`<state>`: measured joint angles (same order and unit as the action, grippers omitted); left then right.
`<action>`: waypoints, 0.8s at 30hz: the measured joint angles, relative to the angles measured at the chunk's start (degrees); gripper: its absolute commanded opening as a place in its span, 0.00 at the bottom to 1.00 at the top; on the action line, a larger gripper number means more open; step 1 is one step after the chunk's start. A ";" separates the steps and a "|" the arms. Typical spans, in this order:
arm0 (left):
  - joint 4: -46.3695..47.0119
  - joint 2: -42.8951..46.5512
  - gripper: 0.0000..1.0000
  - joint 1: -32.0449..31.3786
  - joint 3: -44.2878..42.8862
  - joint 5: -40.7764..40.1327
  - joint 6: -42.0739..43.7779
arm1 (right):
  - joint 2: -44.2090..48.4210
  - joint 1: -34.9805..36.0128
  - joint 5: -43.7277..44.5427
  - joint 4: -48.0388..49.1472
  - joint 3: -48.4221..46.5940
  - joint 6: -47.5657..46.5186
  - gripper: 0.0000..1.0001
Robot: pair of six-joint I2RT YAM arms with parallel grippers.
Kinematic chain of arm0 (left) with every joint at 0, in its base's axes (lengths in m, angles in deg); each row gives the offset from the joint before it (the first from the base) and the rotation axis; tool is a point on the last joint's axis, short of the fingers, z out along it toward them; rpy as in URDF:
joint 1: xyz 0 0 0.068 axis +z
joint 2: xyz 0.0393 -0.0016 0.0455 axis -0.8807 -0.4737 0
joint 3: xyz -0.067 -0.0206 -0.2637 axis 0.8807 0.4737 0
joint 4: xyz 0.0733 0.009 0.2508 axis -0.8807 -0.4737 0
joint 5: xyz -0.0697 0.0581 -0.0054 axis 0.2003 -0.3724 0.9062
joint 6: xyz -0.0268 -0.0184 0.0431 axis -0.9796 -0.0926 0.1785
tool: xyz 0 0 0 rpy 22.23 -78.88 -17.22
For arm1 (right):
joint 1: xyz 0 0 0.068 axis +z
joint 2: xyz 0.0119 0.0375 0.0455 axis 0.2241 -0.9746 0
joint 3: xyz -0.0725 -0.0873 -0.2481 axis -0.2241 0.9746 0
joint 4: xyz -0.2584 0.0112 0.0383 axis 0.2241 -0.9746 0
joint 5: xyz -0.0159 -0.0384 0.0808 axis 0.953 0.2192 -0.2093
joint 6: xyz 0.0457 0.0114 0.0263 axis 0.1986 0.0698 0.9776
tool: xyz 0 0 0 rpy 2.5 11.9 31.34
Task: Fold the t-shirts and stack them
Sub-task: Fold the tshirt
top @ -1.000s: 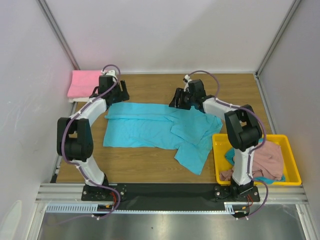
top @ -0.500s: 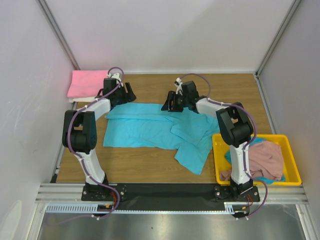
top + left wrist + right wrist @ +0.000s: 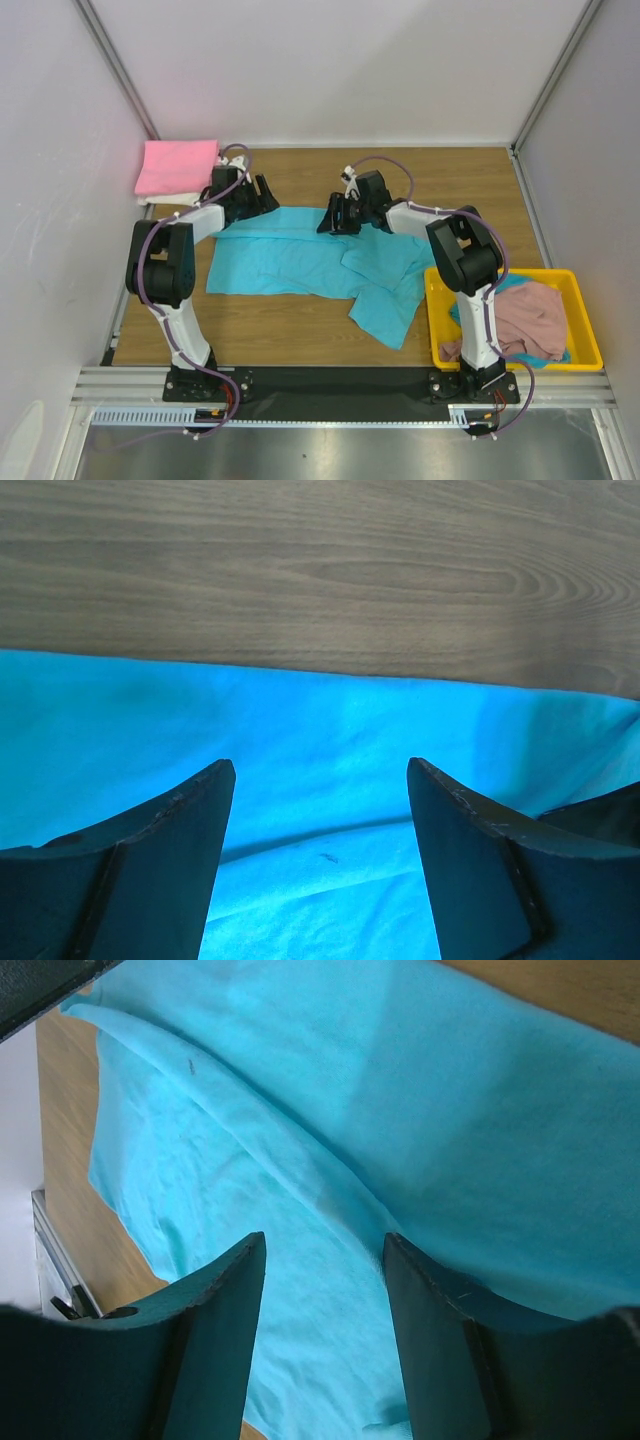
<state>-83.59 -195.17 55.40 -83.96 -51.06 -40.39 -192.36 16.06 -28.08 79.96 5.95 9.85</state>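
A turquoise t-shirt (image 3: 300,262) lies spread across the middle of the table, its right part rumpled. My left gripper (image 3: 264,192) hovers open over its far edge; in the left wrist view the gripper (image 3: 320,764) frames the turquoise t-shirt (image 3: 300,710) with nothing between the fingers. My right gripper (image 3: 329,220) stands open over the same far edge, further right. In the right wrist view that gripper (image 3: 324,1237) hangs above a fold of the turquoise t-shirt (image 3: 470,1110). A folded bright pink t-shirt (image 3: 176,165) rests at the back left on a cream white one (image 3: 158,198).
A yellow tray (image 3: 590,352) at the front right holds a crumpled dusty pink t-shirt (image 3: 532,315) with teal cloth (image 3: 458,312) beneath it. White walls close in the table on three sides. Bare wood (image 3: 320,570) shows beyond the shirt's far edge.
Both grippers have slid inward along the shirt's far edge, the left one to the right and the right one to the left. The shirt lies as before.
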 measured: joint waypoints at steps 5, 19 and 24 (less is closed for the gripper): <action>0.87 -0.02 0.76 -0.24 1.01 0.87 -1.38 | 0.00 0.42 -0.17 -0.20 1.38 -0.07 0.52; 2.32 0.00 0.76 -3.63 3.34 1.77 -2.75 | 3.37 1.60 -2.29 -0.35 7.89 -2.51 0.47; 1.22 1.03 0.75 -4.61 6.01 1.62 -2.71 | 3.91 1.97 -1.92 -1.36 8.02 -3.52 0.49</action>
<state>-82.36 -194.14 50.79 -77.95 -49.44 -43.10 -188.44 18.03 -30.01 78.61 13.97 6.33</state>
